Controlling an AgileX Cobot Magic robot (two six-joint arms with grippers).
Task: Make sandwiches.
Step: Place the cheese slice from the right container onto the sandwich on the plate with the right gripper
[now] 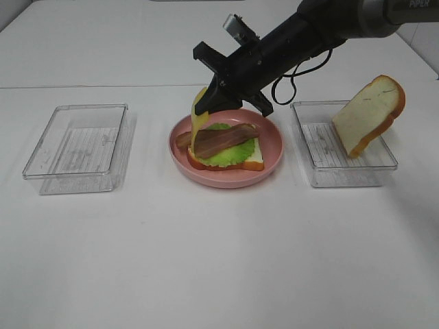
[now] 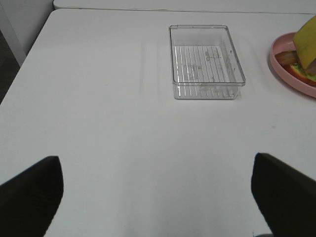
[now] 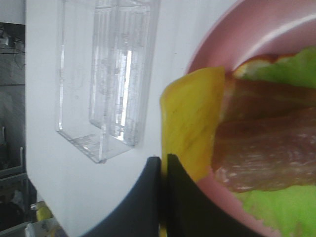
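A: The sandwiches — how many can you count from the high camera?

B: One, half-built [image 1: 225, 147], on the single pink plate [image 1: 269, 163] in the middle of the table [image 1: 206, 260]: one bread slice at the bottom, one lettuce leaf [image 1: 226, 155], then bacon strips [image 1: 218, 139]. A second bread slice [image 1: 369, 114] leans tilted in the right-hand clear tray [image 1: 343, 145]. There are two trays; the left tray [image 1: 79, 147] holds nothing.

A: And the cheese?

B: One yellow cheese slice [image 1: 199, 118] hangs from the right gripper [image 1: 214, 96], its lower edge over the near-left side of the stack.

A: The left wrist camera?

B: The left gripper [image 2: 157, 190] has its two dark fingers [image 2: 32, 190] spread wide, gripping nothing, over bare table. One tray and the plate's edge lie beyond.

A: The right wrist camera?

B: The jaws are pressed together on the cheese slice's edge; one plate, the bacon, the lettuce and one tray show.
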